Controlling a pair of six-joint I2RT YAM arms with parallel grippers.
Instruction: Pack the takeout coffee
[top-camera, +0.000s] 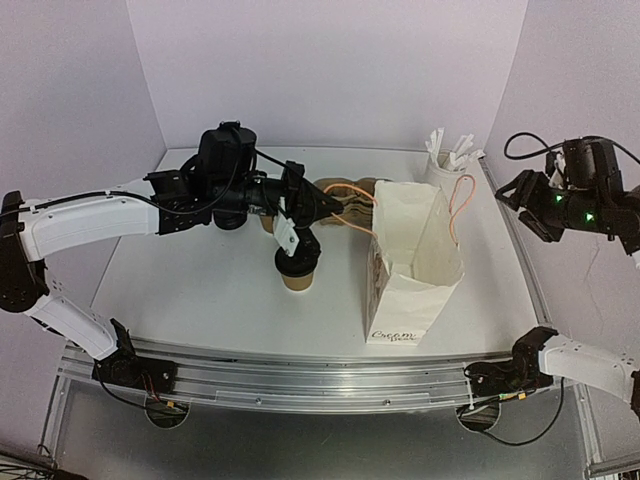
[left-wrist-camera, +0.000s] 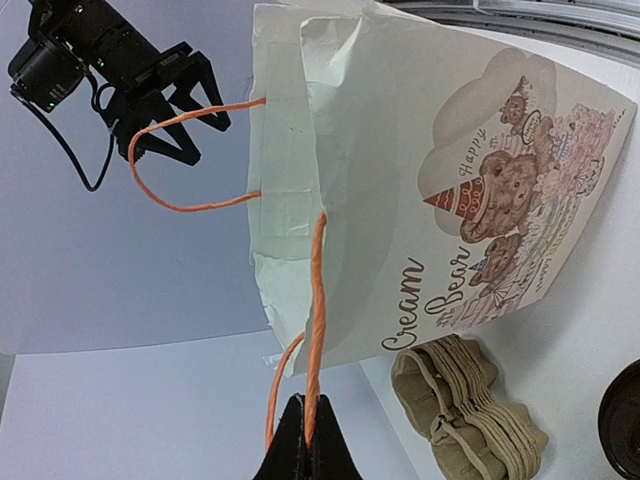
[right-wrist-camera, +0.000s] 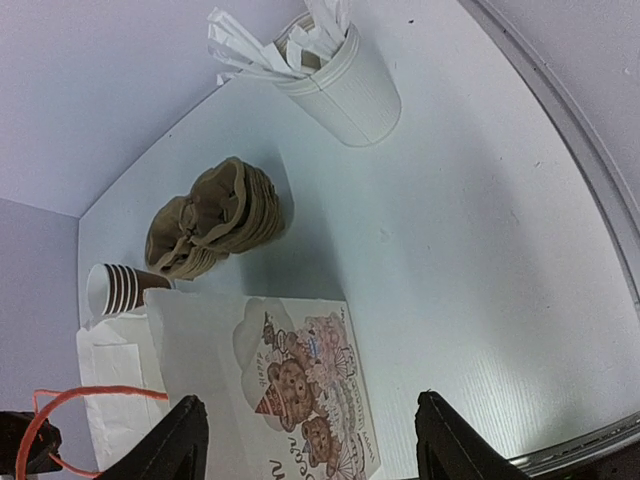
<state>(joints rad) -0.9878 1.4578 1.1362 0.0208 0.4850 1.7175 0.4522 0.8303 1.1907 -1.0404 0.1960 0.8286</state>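
CAUTION: The left fingers are pinched shut on the thin orange handle of the paper bag. A pull may tip the bag or tear the handle.

The left arm reaches across the desk, low over the takeout coffee, which stands mid-desk just left of the bag.

The right fingers are spread wide and raised above the right edge.

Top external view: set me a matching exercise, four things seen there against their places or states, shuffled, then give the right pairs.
1 takeout coffee
2 paper bag
3 white cup
4 left gripper

A shut on an orange handle
B standing, mouth open
C lidded, left of the bag
D holding paper-wrapped sticks

Pairs: 1-C, 2-B, 3-D, 4-A
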